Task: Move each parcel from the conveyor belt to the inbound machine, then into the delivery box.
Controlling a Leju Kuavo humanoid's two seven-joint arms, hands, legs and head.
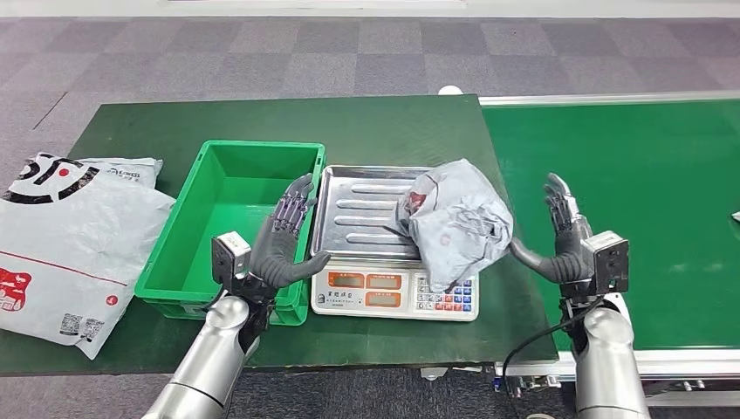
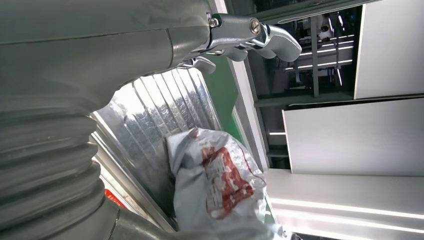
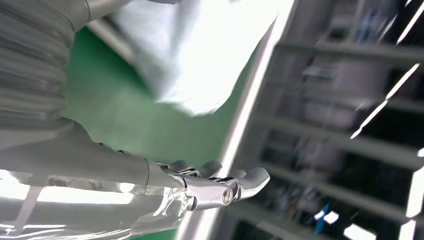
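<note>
A crumpled grey parcel (image 1: 458, 218) with red print lies on the steel tray of the weighing scale (image 1: 358, 209), hanging over the tray's right edge. The parcel (image 2: 220, 182) is seen close up on the ribbed tray in the left wrist view. My left hand (image 1: 284, 236) stands open just left of the scale, fingers up, holding nothing. My right hand (image 1: 563, 236) stands open just right of the parcel, apart from it, over the edge of the conveyor belt (image 1: 646, 192). An empty green delivery box (image 1: 231, 227) sits left of the scale.
Large white and grey mail bags (image 1: 61, 244) lie on the dark green table (image 1: 366, 122) at the far left. The scale's keypad and displays (image 1: 397, 292) face me. A small pale object (image 1: 736, 216) sits at the belt's right edge.
</note>
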